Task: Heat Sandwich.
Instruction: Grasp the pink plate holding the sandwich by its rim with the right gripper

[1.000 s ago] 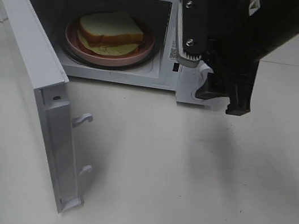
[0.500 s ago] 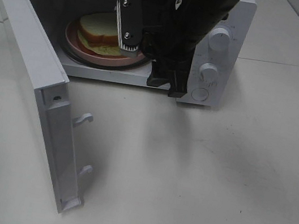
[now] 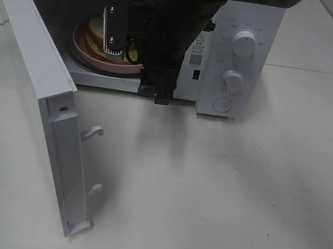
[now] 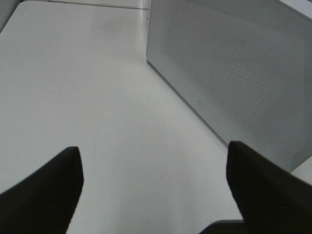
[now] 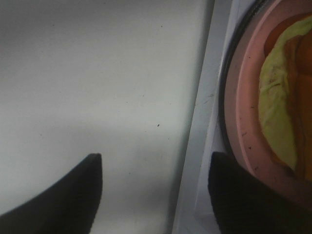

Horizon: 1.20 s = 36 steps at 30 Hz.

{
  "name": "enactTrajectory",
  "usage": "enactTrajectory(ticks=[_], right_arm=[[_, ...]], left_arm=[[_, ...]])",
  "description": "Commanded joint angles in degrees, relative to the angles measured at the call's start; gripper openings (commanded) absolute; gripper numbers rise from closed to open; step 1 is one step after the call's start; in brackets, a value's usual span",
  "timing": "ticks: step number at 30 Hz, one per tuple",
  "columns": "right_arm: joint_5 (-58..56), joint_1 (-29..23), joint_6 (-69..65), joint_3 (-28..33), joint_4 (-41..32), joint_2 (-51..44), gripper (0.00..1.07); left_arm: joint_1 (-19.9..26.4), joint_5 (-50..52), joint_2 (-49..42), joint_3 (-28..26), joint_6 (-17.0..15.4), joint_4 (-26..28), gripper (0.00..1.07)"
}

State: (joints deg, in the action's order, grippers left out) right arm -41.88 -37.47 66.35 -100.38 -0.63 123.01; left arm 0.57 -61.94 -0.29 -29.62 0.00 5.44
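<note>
The sandwich [image 3: 95, 31], white bread with orange-brown crust and yellow-green filling, lies on a pink plate [image 3: 84, 51] inside the white microwave [image 3: 263, 25], whose door [image 3: 32, 67] stands wide open. My right arm reaches across the microwave's front and hides most of the sandwich. My right gripper [image 3: 133, 73] is open and empty at the cavity's mouth. In the right wrist view the right gripper [image 5: 156, 195] straddles the sill, with the plate [image 5: 243, 126] and the sandwich's filling [image 5: 275, 117] just beyond one finger. My left gripper [image 4: 153, 195] is open and empty above the table.
Two knobs [image 3: 244, 43] and a button sit on the microwave's right panel. The open door juts toward the front left, with two latch hooks [image 3: 92, 131] on its edge. A white perforated microwave panel [image 4: 234, 73] stands close to my left gripper.
My right arm has swung left from the control panel to the open cavity and now covers most of the sandwich. The door, plate and sandwich have not moved.
</note>
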Motion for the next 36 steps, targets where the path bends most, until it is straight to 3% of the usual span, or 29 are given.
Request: enactTrajectory(ticks=[1, 25, 36], right_arm=[[-0.92, 0.17, 0.34, -2.98, -0.34, 2.69, 0.61], [-1.6, 4.58, -1.55, -17.19, -1.38, 12.38, 0.6], [0.4, 5.5, -1.09, -20.45, -1.38, 15.24, 0.6]], left_arm=[[0.06, 0.8, -0.4, 0.17, 0.0, 0.29, 0.76], [0.06, 0.8, -0.4, 0.17, 0.0, 0.29, 0.76], [0.06, 0.8, -0.4, 0.17, 0.0, 0.29, 0.76]])
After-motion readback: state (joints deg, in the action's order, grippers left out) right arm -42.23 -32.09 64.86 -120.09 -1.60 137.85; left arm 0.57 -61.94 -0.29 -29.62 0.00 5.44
